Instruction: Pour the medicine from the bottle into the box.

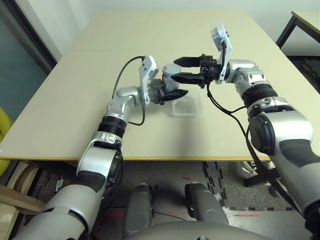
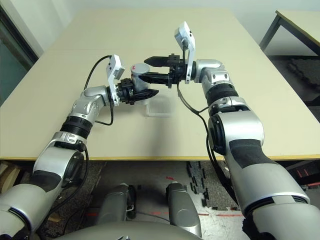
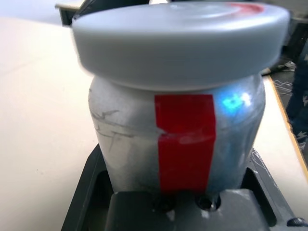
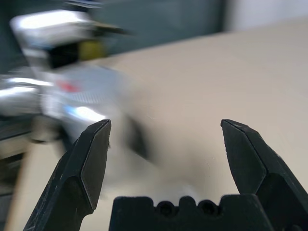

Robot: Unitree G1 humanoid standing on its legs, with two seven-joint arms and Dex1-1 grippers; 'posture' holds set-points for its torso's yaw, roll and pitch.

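— Pale beige laminate is the biggest thing we see: the surface runs wide under both silver arms. What do we make of the left arm?

— We find the left tool pointing across toward the right arm, clamped tight on the bottle, which stands upright in its grip above the surface. Through the left wrist camera we see the grey cap screwed on top and a red strip down the silver-grey body.

— And the right tool?

— We see it level, aimed back at the bottle, its two black fingers spread wide with nothing between them. One finger sits just beside the cap; we cannot quite tell whether it touches, since the right wrist picture is smeared.

— Where is the box?

— We see it flat on the surface, just below and slightly right of the held bottle. We cannot make out any pills in it.
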